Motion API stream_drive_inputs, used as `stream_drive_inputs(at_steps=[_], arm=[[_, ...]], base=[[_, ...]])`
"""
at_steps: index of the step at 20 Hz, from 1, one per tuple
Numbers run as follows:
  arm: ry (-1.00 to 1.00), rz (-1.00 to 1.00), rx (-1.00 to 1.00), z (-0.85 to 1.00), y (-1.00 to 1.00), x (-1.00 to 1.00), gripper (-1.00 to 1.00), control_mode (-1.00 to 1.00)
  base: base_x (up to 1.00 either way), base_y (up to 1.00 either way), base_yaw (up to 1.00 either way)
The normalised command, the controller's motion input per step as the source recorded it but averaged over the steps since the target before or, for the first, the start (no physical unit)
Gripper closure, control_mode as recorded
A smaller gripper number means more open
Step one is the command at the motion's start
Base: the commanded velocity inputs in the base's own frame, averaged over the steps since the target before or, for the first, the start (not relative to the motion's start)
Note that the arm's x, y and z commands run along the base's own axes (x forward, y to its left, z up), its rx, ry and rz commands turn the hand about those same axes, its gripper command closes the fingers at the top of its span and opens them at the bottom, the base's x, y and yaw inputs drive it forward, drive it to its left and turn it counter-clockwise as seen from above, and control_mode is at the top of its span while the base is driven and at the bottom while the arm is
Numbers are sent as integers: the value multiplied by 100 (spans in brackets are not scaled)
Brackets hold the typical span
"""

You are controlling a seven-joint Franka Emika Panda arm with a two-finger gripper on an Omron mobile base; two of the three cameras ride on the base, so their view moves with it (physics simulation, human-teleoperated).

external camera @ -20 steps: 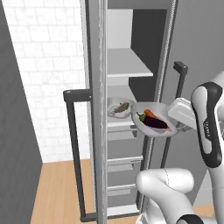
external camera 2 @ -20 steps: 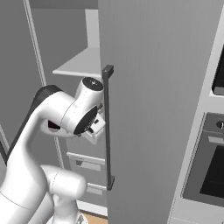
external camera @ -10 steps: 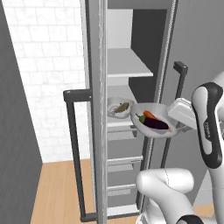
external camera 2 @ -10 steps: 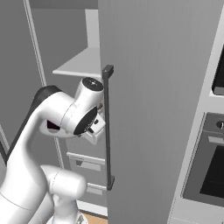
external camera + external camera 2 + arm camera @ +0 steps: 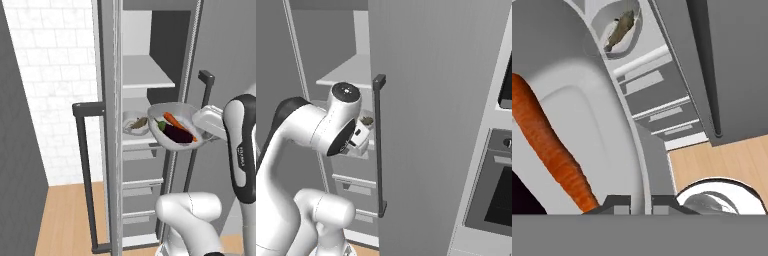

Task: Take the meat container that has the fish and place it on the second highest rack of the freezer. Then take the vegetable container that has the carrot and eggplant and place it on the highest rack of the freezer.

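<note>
slight lift: gripper clamping vegetable container by freezer

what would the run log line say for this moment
gripper: shut on vegetable tub rim | tub: carrot, eggplant | fish tub: on lower shelf | top shelf: not yet loaded

The left base view looks from behind the arm's left, forward and down into the open freezer, seeing shelves and drawers at middling range. The right base view looks from behind the arm's right, close against the freezer's closed door face, with the arm large in the foreground. Both share the shelves. The hand view sits very near a tub, rolled sideways, looking down toward the floor.
</note>
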Motion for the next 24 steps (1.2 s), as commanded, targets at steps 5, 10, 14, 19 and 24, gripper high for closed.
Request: stream_drive_inputs(at_steps=[5, 10, 14, 19, 24], arm=[[-33, -6, -12, 45, 13, 0, 100, -100], [-23, -12, 4, 29, 0, 34, 100, -100], [-12, -9, 4, 33, 3, 79, 100, -100], [-2, -8, 0, 46, 8, 69, 100, -100], [0, -5, 0, 18, 19, 71, 100, -100]], base=[[0, 0, 0], [0, 0, 0], [0, 0, 0], [0, 0, 0], [0, 0, 0]])
